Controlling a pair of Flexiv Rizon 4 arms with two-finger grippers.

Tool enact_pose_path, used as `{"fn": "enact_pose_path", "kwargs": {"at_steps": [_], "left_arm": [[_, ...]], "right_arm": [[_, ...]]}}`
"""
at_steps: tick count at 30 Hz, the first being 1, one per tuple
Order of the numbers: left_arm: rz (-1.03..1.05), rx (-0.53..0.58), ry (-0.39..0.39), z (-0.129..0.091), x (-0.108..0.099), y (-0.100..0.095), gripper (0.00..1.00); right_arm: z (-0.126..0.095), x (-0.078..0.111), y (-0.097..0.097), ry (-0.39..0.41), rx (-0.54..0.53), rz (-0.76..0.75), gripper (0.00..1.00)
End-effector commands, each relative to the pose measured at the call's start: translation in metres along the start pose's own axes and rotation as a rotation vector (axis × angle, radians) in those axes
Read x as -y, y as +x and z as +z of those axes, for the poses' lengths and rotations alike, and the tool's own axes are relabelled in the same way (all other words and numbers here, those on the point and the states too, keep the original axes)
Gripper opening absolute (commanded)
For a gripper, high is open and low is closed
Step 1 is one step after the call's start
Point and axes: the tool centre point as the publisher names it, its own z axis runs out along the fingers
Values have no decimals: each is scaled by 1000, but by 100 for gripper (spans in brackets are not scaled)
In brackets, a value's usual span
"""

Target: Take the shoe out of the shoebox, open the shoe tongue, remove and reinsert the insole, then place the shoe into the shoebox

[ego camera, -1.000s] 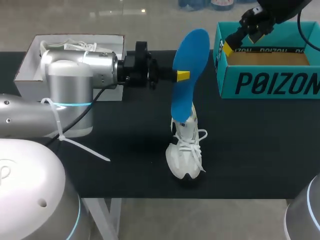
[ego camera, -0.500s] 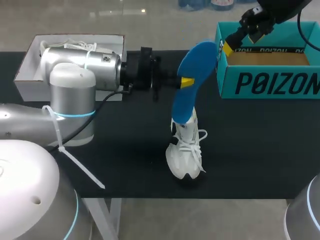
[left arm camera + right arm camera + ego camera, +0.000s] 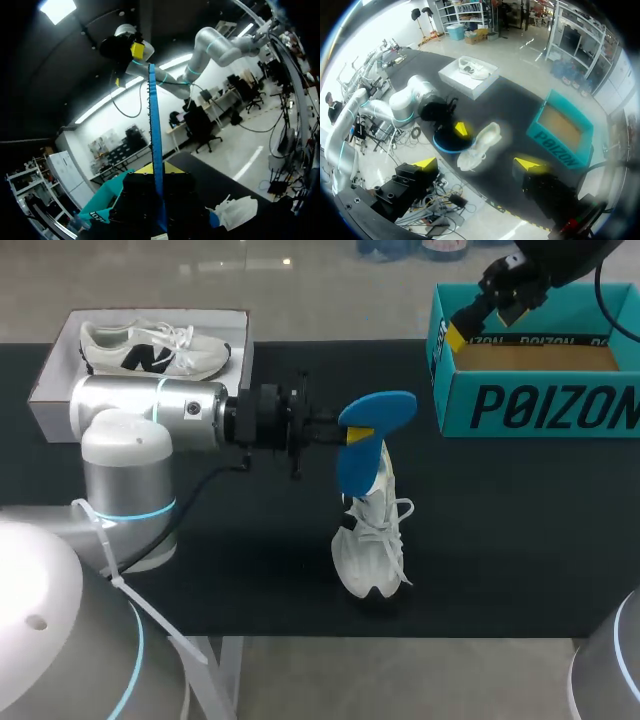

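Overhead, your left gripper (image 3: 360, 434) pinches the blue insole (image 3: 380, 408) just above the white shoe (image 3: 372, 540) on the black table (image 3: 520, 540), edge-on in its wrist view; your right gripper (image 3: 477, 163), spread, seemingly hangs over the shoebox (image 3: 540, 405).

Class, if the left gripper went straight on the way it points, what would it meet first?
Likely the teal shoebox, at its near corner. The left gripper, shut on the blue insole, points that way, but it might pass in front; depth is unclear.

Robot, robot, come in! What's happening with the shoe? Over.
Left gripper shut on blue insole, lower end at white shoe mouth. Right gripper open, raised high by teal shoebox. Nothing between shoe and shoebox.
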Motion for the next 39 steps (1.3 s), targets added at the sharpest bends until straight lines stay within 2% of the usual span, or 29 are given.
{"fn": "enact_pose_path", "kwargs": {"at_steps": [1,25,27,29,30,39], "left_arm": [[7,-36,8,-2,-4,-7,0],[7,-36,8,-2,-4,-7,0],[179,-80,-46,0,2,-5,0],[300,-73,-20,2,6,1,0],[346,-76,-35,1,7,3,0],[590,-82,-58,-8,6,16,0]], "right_arm": [[1,-3,0,6,0,1,100],[1,-3,0,6,0,1,100],[1,-3,0,6,0,1,100],[1,-3,0,6,0,1,100],[1,-3,0,6,0,1,100],[1,-3,0,6,0,1,100]]}}
